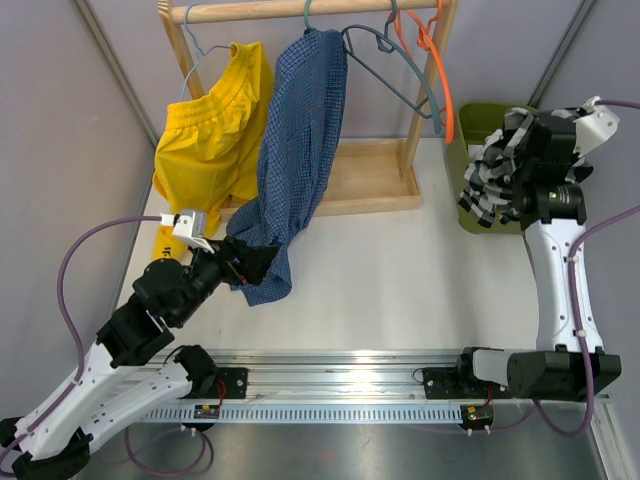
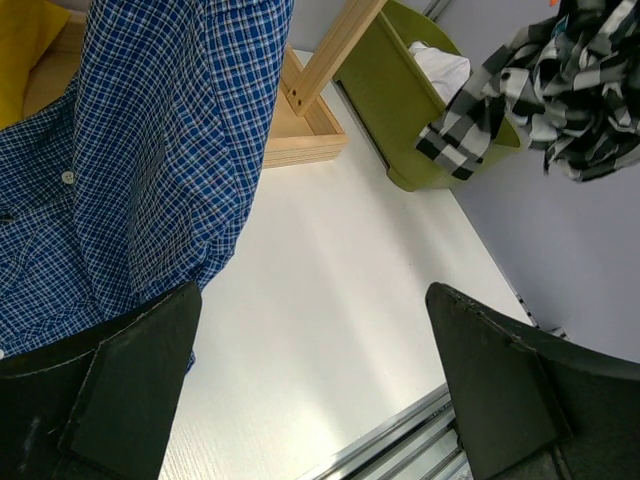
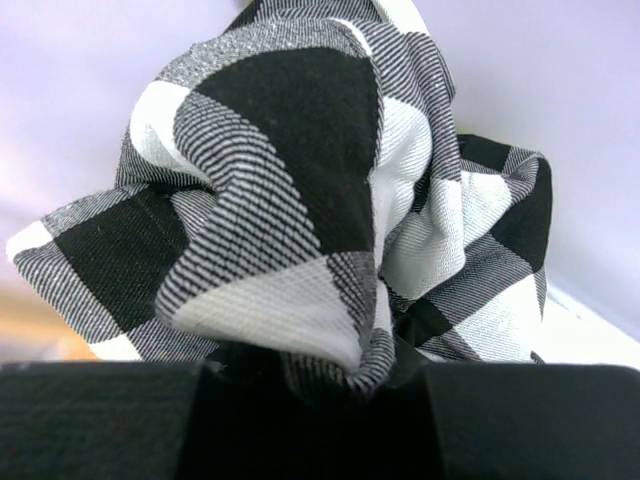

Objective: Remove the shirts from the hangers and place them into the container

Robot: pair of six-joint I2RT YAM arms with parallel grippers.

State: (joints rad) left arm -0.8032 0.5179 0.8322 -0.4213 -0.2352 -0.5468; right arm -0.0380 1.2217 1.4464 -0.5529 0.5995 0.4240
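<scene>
Left gripper (image 2: 312,300): jaws spread wide with nothing between them. We see it just beside the lower part of the blue shirt (image 1: 300,130).
Right gripper (image 3: 310,375): we find it clamped on the plaid shirt (image 1: 490,175), which is bunched above the container (image 1: 460,130).
Blue shirt: hangs from the wooden rail (image 1: 290,10), lower end down by the table (image 1: 400,280).
Container: olive-green, at the far right of the table. We see the white shirt (image 2: 440,65) inside.
Hangers: grey hanger (image 1: 400,80) and orange hanger (image 1: 440,90) on the rail, both bare.
Yellow garment (image 1: 210,130): hangs left of the blue shirt.
</scene>
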